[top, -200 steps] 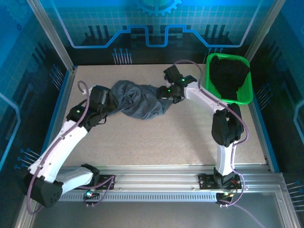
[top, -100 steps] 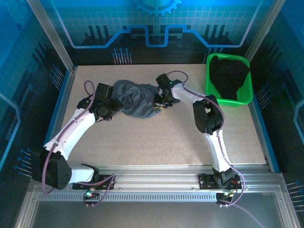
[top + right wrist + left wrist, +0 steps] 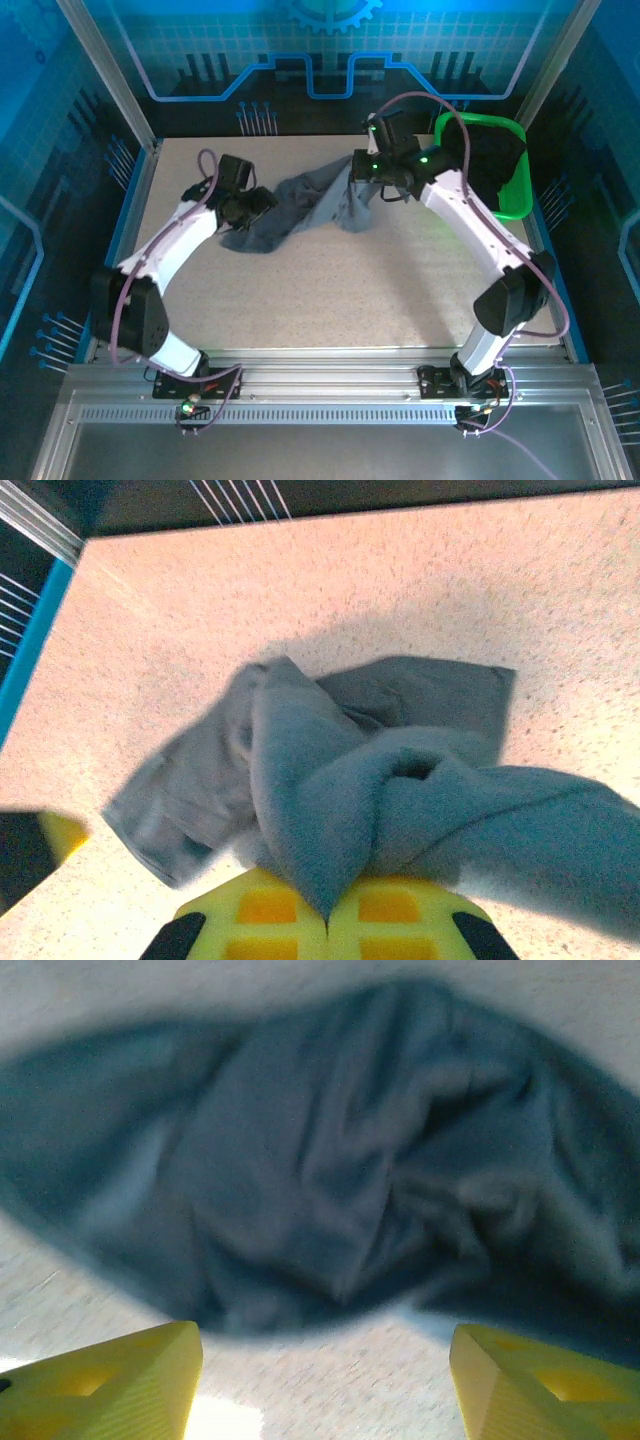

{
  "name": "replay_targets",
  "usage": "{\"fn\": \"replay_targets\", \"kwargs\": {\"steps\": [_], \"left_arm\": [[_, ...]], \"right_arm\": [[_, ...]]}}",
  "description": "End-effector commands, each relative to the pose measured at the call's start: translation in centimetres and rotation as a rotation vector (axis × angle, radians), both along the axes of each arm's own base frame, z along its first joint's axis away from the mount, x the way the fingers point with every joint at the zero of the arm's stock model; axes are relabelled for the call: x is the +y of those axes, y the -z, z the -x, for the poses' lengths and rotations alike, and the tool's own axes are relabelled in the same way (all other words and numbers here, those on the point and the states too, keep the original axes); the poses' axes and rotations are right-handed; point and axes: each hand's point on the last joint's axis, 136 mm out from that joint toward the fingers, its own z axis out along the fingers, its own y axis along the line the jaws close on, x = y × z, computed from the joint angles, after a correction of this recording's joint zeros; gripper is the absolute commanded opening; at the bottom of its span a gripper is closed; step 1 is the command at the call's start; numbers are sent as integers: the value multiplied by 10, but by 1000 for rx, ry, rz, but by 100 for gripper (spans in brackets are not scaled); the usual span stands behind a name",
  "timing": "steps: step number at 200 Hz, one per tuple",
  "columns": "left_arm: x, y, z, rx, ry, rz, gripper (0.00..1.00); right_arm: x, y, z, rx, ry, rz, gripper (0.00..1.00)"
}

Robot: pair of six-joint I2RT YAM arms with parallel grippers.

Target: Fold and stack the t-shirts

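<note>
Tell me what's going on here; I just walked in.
The right gripper is shut on one end of the crumpled slate-grey cloth t-shirt, holding it up off the speckled table. The left gripper hangs open at the shirt's other end. The black t-shirt lies in the green plastic basket. Nothing is folded yet.

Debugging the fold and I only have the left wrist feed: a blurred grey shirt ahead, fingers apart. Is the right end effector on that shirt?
Observer: Yes. The right end effector is shut on a bunched end of the grey shirt.
Operator: Is that end lifted or flat?
Observer: It looks lifted. In the right wrist view the cloth hangs from the fingers and casts a shadow on the table. In the top view the other end lies on the table.
Operator: Where's the second shirt?
Observer: The black shirt is piled in the green basket at the far right corner.
</note>
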Motion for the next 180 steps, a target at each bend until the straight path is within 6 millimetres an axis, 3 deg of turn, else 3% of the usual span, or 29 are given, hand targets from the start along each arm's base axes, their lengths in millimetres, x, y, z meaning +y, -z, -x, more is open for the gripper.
{"fn": "replay_targets", "kwargs": {"steps": [1,35,70,87,134,154,176,180], "left_arm": [[-22,-6,-39,-45,96,3,70],[-75,20,-73,-36,254,-40,73],[-128,57,-75,16,392,-73,74],[-140,71,-76,30,408,-92,74],[-169,80,-92,6,409,-66,71],[-167,102,-86,62,390,-97,53],[-148,119,-77,111,357,-179,3],[-145,119,-75,113,352,-188,0]], "right_arm": [[-22,62,24,160,15,114,0],[-44,97,60,261,44,134,0],[-70,131,89,354,85,178,0],[-80,142,102,387,98,193,0],[-99,173,133,479,125,215,0],[-103,180,141,501,127,221,0],[-101,188,150,524,107,207,0],[-100,190,152,530,98,201,0]]}}
